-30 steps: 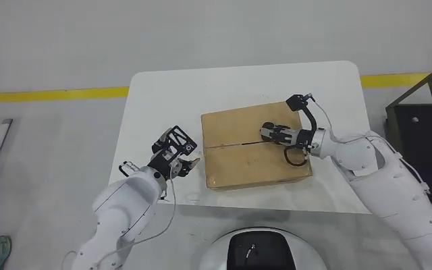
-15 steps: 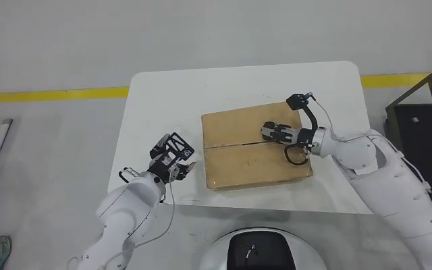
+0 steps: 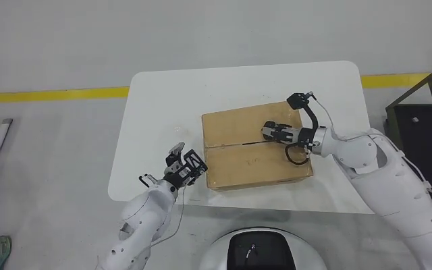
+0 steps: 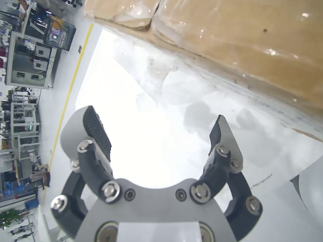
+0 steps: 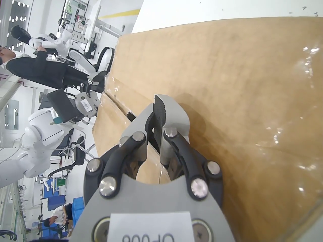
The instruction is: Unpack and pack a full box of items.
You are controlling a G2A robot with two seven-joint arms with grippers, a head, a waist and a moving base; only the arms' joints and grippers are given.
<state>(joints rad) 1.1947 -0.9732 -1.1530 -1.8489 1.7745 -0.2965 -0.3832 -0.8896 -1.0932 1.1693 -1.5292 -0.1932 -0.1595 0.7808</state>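
A closed brown cardboard box (image 3: 253, 145) lies in the middle of the white table (image 3: 162, 108), its two top flaps meeting at a taped seam. My right gripper (image 3: 268, 132) rests on the box top at that seam; in the right wrist view it (image 5: 157, 103) is shut, its tips against the cardboard (image 5: 239, 89). My left gripper (image 3: 181, 164) is low over the table beside the box's near left corner. In the left wrist view it (image 4: 154, 122) is open and holds nothing, with the box side (image 4: 227, 26) just ahead.
Bare table surface stretches left of the box and along its far side. A dark cabinet (image 3: 412, 125) stands off the table's right end. A yellow floor line (image 3: 61, 94) runs behind the table.
My left arm has drawn back toward the table's near edge and swung right, closer to the box's near left corner. The right arm and the box have stayed put.
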